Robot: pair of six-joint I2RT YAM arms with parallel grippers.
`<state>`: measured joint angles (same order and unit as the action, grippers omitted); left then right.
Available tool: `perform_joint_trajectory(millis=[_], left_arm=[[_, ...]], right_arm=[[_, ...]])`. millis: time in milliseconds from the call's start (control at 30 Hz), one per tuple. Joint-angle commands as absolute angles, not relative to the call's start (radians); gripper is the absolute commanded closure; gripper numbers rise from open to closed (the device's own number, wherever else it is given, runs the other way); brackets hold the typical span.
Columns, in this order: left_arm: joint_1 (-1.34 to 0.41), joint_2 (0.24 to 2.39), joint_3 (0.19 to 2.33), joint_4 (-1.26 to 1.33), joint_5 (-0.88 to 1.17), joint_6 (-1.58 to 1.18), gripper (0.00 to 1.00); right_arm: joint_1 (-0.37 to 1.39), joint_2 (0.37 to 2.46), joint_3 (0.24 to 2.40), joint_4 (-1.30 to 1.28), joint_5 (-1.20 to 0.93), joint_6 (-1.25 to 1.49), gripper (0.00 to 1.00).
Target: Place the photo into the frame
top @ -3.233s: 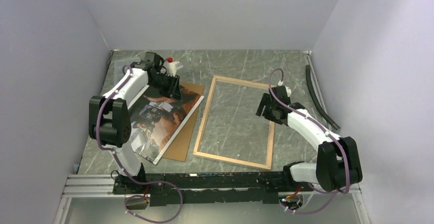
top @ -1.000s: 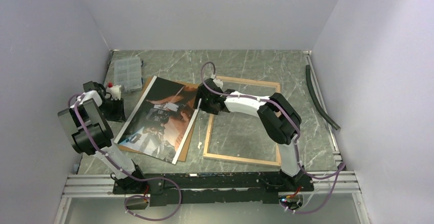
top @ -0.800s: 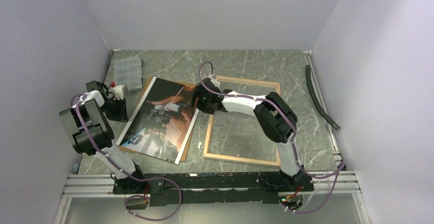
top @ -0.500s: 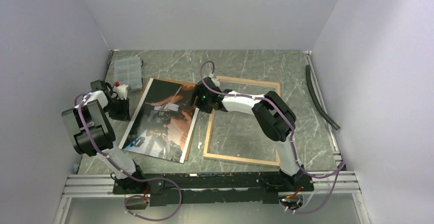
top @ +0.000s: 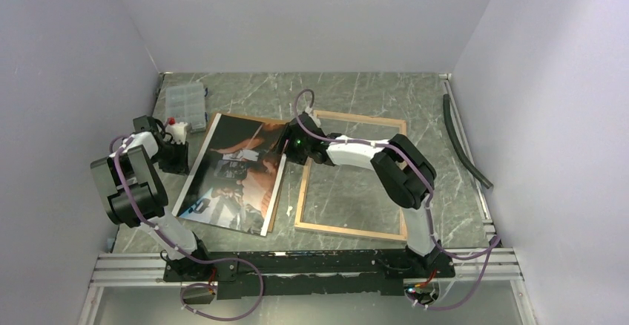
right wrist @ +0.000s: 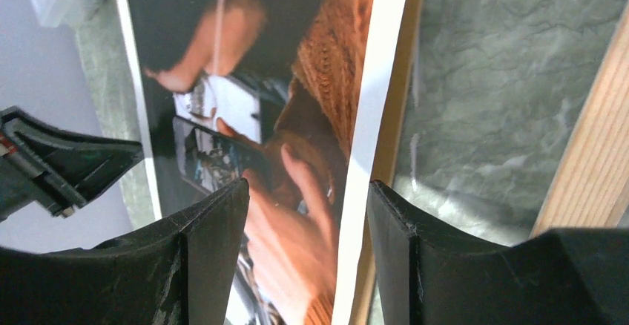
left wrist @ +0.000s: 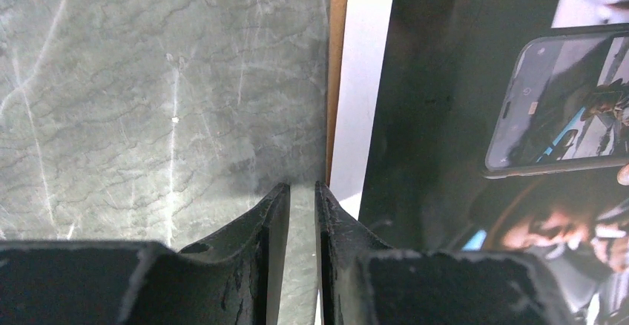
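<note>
The photo (top: 236, 171), dark with orange tones and a white border, lies face up on a brown backing board (top: 276, 208), left of the frame (top: 354, 230). The frame lies wood side up. My right gripper (top: 290, 149) stands open astride the photo's right edge. In the right wrist view the photo (right wrist: 297, 80) and the board's edge (right wrist: 397, 102) run between the jaws of the right gripper (right wrist: 308, 188), beside the frame (right wrist: 593, 139). My left gripper (top: 176, 160) sits at the photo's left edge. Its wrist view shows the left gripper (left wrist: 297, 191) with a narrow empty gap, beside the photo (left wrist: 460, 117).
A clear plastic compartment box (top: 185, 106) sits at the back left. A black strip (top: 463, 143) lies along the right wall. Walls close in the left, back and right sides. The marble-patterned table (top: 356, 95) shows behind the frame.
The right arm has swung from the frame's right side to the photo's right edge, and its jaws have narrowed. The left gripper left the photo's top for its left edge. Photo and board turned slightly.
</note>
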<state>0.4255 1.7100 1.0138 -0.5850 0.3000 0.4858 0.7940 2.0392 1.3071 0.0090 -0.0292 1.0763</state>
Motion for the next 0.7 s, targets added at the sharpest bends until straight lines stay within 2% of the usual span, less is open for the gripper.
perform_joint_trajectory(millis=[0, 433, 533, 667], left_arm=[[0.410, 1.722, 0.975, -0.585, 0.303, 0.506, 0.75], [0.402, 1.718, 0.988, -0.605, 0.310, 0.498, 0.75], [0.401, 1.714, 0.994, -0.613, 0.315, 0.497, 0.75], [0.400, 1.706, 1.003, -0.626, 0.325, 0.494, 0.75]], right_arm=[[0.812, 1.941, 1.324, 0.050, -0.023, 1.044, 0.37], [0.838, 1.994, 1.339, 0.113, -0.128, 1.033, 0.40], [0.841, 1.999, 1.321, 0.132, -0.131, 1.049, 0.48], [0.840, 2.000, 1.339, 0.092, -0.109, 1.040, 0.68]])
